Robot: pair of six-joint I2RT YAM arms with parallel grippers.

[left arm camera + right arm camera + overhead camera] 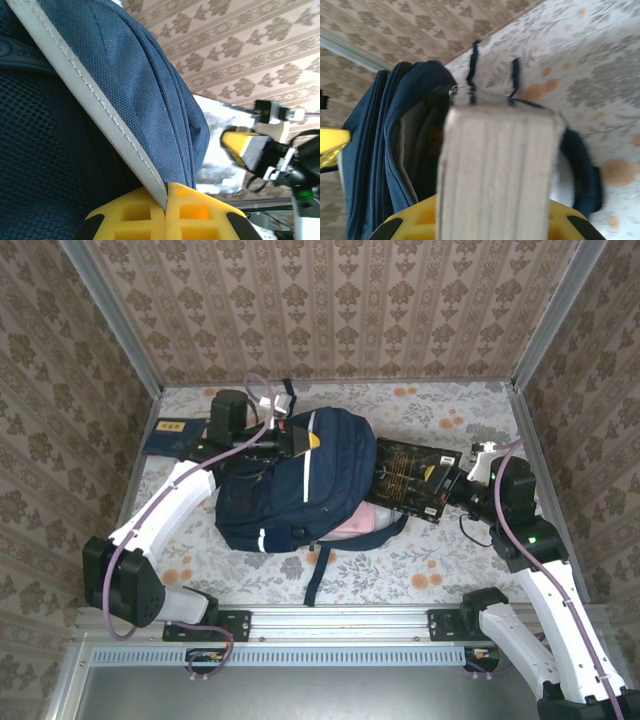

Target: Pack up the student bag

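Student bag [300,495] lying mid-table [420,570]. Left gripper [166,192] pinched tight on its white stripe [100,110], bag's 12 o'clock. Right gripper [452,478] clamped on black book [408,478], book's end against bag's 3 o'clock side.

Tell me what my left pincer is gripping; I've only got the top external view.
Observer: In the left wrist view, the left pincer is shut on the white stripe edging the student bag.
Operator: Report how the book sits on the right.
Observer: In the right wrist view, the book is clamped in the right pincer, with its page edges facing the camera.
Operator: Check the bag's mouth.
Observer: Beyond the book, the mouth gapes open, dark inside.
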